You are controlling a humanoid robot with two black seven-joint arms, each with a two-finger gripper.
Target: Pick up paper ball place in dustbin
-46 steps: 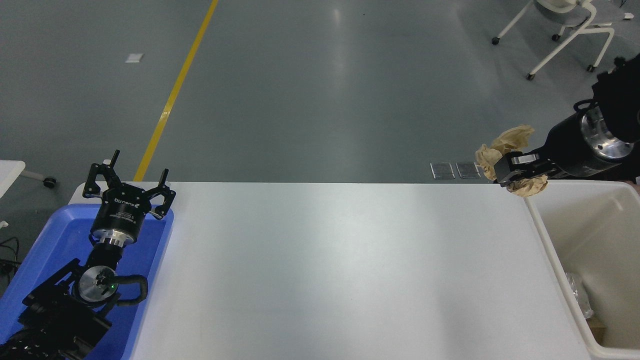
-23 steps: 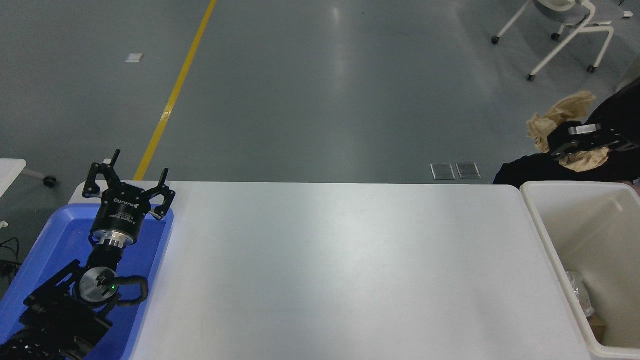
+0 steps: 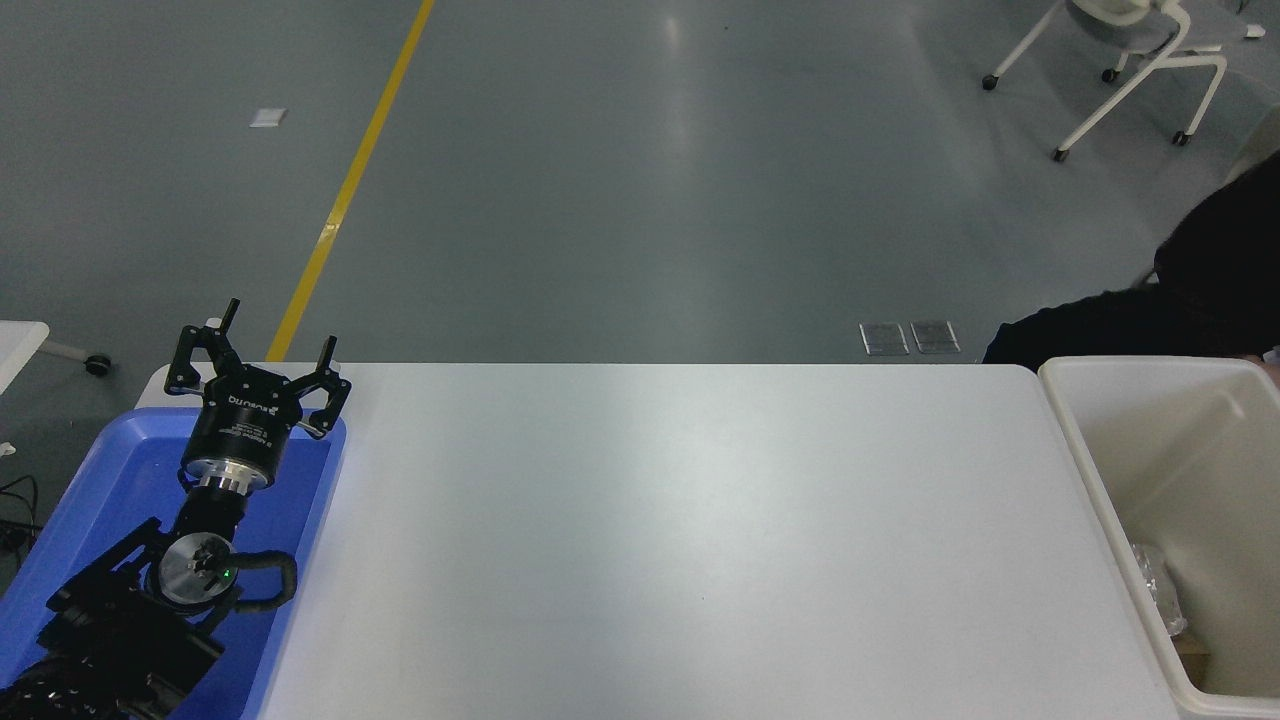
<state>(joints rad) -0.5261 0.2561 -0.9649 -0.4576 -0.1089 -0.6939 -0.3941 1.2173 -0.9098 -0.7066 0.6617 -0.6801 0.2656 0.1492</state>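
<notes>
The paper ball is out of view. The cream-white dustbin (image 3: 1092, 472) stands at the table's right end, partly cut off by the picture's edge. A person in black clothes shows at the right edge, beyond the dustbin's far rim. My right gripper is out of the picture. My left gripper (image 3: 258, 352) is open and empty, parked over the blue tray (image 3: 110, 470) at the lower left.
The white table (image 3: 680, 540) spans the middle. Crumpled clear plastic (image 3: 1155, 590) lies at the bottom of the dustbin. A white chair (image 3: 1140, 60) stands on the grey floor at the top right, and a yellow line (image 3: 350, 180) runs across the floor.
My right gripper, shut on the paper ball, moved right and up from the dustbin's far left corner and left the picture. The left arm has not moved.
</notes>
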